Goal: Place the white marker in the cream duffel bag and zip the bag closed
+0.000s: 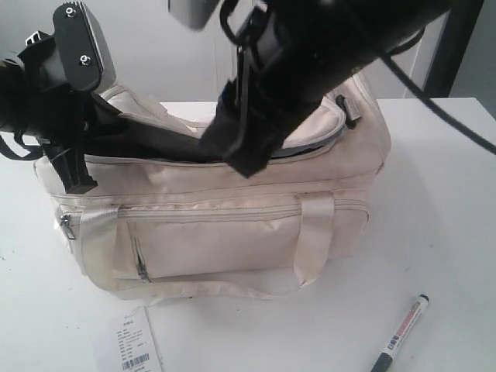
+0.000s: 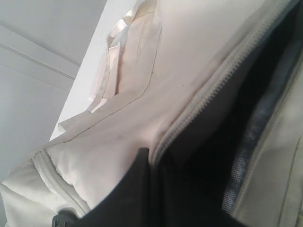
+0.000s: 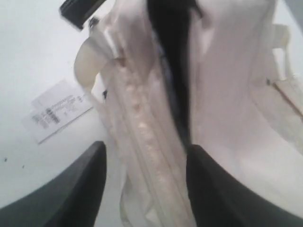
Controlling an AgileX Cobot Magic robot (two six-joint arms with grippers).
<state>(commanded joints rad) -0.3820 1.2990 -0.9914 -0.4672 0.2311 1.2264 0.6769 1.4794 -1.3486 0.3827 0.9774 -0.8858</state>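
White table [image 1: 449, 232] filled most of my screen, and on it sat the bag [image 1: 232, 232], its top zip [image 2: 203, 94] parted with dark lining showing. Both arms were up at that opening. My right gripper [image 3: 147, 151] hung over the front rim near the middle, its two fingers standing apart with nothing between them. I judged it open rather than clamped. My left gripper [image 1: 76, 172] was at the bag's left end, one finger down by the edge of the opening, and I could not tell whether it pinched cloth or merely rested there. A paper tag [image 1: 132, 347] lay in front of the bag's left corner.

The marker [image 1: 401, 333] was in neither the bag nor a gripper. It lay flat on the table in front of the bag's right end, well apart from both grippers. Its long axis ran diagonally, black cap toward the front left. From the right gripper it lay lower, forward and to the right, so I judged that arm the nearer, with its jaws needing to turn across that diagonal.
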